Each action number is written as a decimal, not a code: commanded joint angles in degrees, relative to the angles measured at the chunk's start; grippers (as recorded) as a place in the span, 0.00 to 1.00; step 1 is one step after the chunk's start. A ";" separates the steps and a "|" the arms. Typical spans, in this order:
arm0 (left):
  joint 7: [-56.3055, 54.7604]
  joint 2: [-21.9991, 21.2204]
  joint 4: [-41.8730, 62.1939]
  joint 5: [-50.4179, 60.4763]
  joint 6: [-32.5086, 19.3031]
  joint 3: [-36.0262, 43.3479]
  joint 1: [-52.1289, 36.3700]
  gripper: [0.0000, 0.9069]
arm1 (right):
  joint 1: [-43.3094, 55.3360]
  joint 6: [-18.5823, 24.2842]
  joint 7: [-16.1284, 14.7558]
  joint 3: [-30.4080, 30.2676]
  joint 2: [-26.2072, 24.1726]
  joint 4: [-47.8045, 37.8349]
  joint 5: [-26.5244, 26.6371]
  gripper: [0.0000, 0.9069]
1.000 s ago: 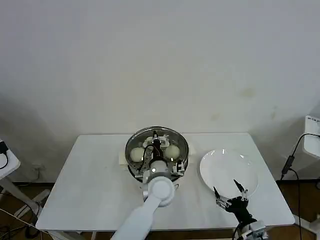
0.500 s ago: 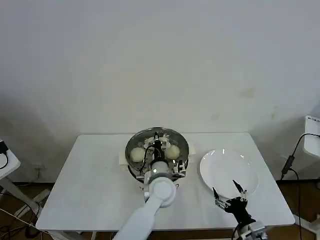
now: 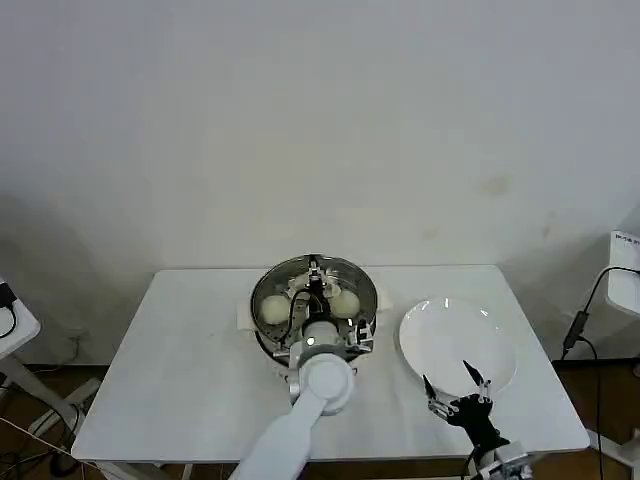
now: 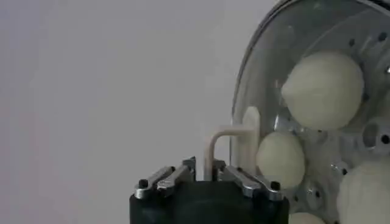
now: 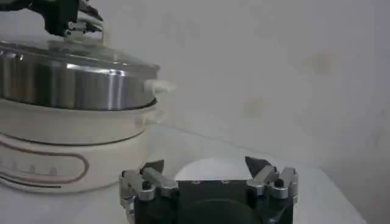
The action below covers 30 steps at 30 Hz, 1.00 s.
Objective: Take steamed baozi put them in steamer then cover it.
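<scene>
The steamer [image 3: 262,330] stands mid-table on its white cooker base [image 5: 61,146]. The glass cover [image 4: 268,67] lies over it, and in the right wrist view its rim [image 5: 79,56] rests on the steel wall [image 5: 73,85]. My left gripper [image 3: 314,283] is above the middle of the cover, shut on its cream bar handle [image 4: 234,137]. Steamed baozi show through the glass [image 3: 272,311] [image 3: 345,303] [image 4: 323,90]. My right gripper [image 3: 455,392] hangs open and holds nothing, at the near edge of the white plate.
A bare white plate [image 3: 457,335] lies right of the steamer. The table's front edge [image 3: 180,458] is close below both arms. Off the table's sides are a white stand [image 3: 12,325] and a cabled box [image 3: 622,262].
My left arm has shifted slightly over the steamer, still holding the cover's handle. The right gripper has drifted a little left and toward the table's front edge.
</scene>
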 commanded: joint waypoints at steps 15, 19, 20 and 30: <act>0.34 7.75 -16.09 -3.36 -0.41 2.68 7.95 1.00 | -0.43 0.18 0.06 -0.33 0.31 -0.06 -0.18 1.00; 0.21 8.90 -18.90 -4.21 -0.74 3.03 9.65 1.00 | -0.50 0.25 0.07 -0.45 0.39 -0.11 -0.23 1.00; 0.12 9.32 -19.88 -4.81 -0.80 3.21 10.14 1.00 | -0.54 0.28 0.07 -0.47 0.41 -0.14 -0.23 1.00; -12.00 13.68 -33.68 -26.62 -8.64 -6.15 21.09 1.00 | -0.85 1.38 0.07 -0.04 -0.12 -0.75 0.48 1.00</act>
